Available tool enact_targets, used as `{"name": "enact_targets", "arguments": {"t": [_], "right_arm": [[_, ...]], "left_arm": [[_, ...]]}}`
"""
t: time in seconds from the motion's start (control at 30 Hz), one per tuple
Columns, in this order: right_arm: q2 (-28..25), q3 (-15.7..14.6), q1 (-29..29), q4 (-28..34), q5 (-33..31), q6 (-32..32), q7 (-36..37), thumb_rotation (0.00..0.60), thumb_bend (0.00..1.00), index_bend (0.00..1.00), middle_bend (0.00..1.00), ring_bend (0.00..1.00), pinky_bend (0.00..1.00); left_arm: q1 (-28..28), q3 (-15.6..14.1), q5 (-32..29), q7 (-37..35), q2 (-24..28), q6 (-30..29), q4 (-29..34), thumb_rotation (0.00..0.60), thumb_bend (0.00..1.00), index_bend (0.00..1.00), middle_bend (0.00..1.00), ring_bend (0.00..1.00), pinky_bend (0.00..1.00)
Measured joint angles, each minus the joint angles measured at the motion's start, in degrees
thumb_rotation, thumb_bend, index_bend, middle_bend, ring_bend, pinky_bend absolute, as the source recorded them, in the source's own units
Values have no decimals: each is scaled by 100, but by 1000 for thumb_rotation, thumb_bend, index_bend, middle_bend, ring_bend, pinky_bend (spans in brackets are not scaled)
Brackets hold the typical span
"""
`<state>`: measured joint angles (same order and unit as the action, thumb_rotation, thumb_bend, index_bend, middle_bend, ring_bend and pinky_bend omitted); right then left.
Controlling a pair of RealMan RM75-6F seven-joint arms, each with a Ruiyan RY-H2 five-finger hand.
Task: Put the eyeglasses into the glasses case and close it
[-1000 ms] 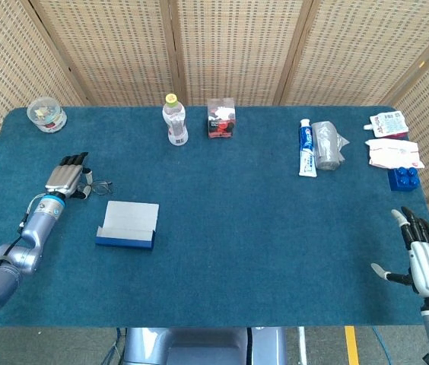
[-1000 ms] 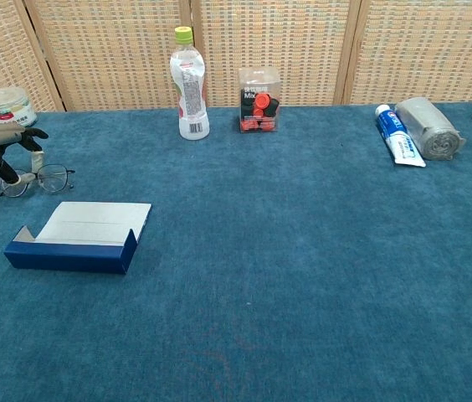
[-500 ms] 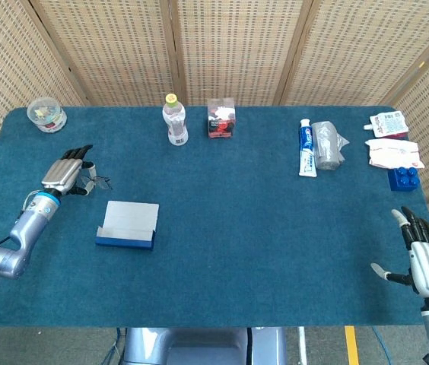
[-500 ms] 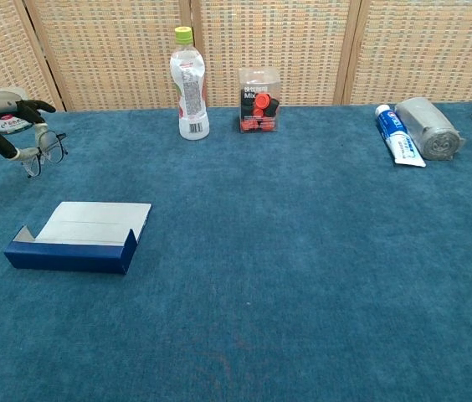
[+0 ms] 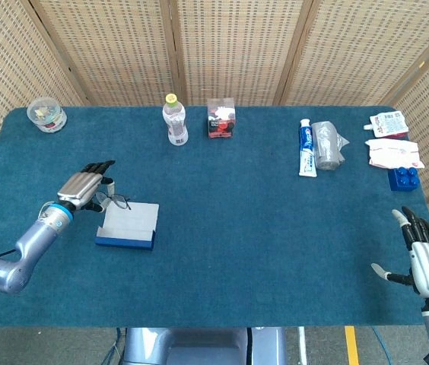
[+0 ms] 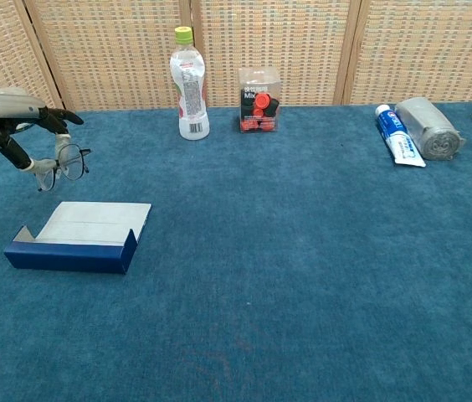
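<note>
My left hand [image 5: 85, 186] [image 6: 14, 117] holds the thin-framed eyeglasses [image 5: 115, 201] [image 6: 67, 164] in the air, pinched between thumb and fingers, just left of and above the glasses case. The glasses case [image 5: 128, 225] [image 6: 81, 234] is a flat blue box lying open on the table, its pale lid folded back. My right hand [image 5: 425, 262] rests open at the table's near right corner, far from the case; the chest view does not show it.
Along the far edge stand a small round tub [image 5: 46, 115], a water bottle [image 5: 174, 120] and a clear box with red items [image 5: 220, 118]. A toothpaste tube [image 5: 306, 147], a grey roll [image 5: 326, 144], packets [image 5: 392, 152] and a blue brick [image 5: 405, 178] lie far right.
My left hand lifted the eyeglasses off the table and carried them right and toward me, up to the open case. The right hand stayed still.
</note>
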<state>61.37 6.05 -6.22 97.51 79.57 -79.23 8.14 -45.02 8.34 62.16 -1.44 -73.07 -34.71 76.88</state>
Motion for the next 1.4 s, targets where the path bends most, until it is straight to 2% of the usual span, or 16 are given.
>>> {"name": "enact_targets", "arguments": {"t": [0.1,0.27,0.87,1.07,1.4], "right_arm": [[-2,-5,-4,-11,4,14,12,600,0,0,0,0,0],[-10,-8,-9,-5,8,25,14,600,0,0,0,0,0],[-29,-18,-16,13,-4,57,16,600,0,0,0,0,0],[-33,-19,-17,10,-1,61,36,600,0,0,0,0,0],[-36,-24,-17,0,12,61,62,600,0,0,0,0,0]], "left_arm": [[-67,-75,-508,452,-23,-29,185,600,630,579,0,0,0],[-171,-219,-1164,974,-152,-162,371,600,633,579,0,0,0],[-614,-614,-2927,2189,-518,-712,747,600,643,579,0,0,0],[-800,-692,-3415,2542,-630,-891,949,600,646,580,0,0,0],[-951,-774,-3892,2828,-691,-1116,1155,600,650,579,0,0,0]]}}
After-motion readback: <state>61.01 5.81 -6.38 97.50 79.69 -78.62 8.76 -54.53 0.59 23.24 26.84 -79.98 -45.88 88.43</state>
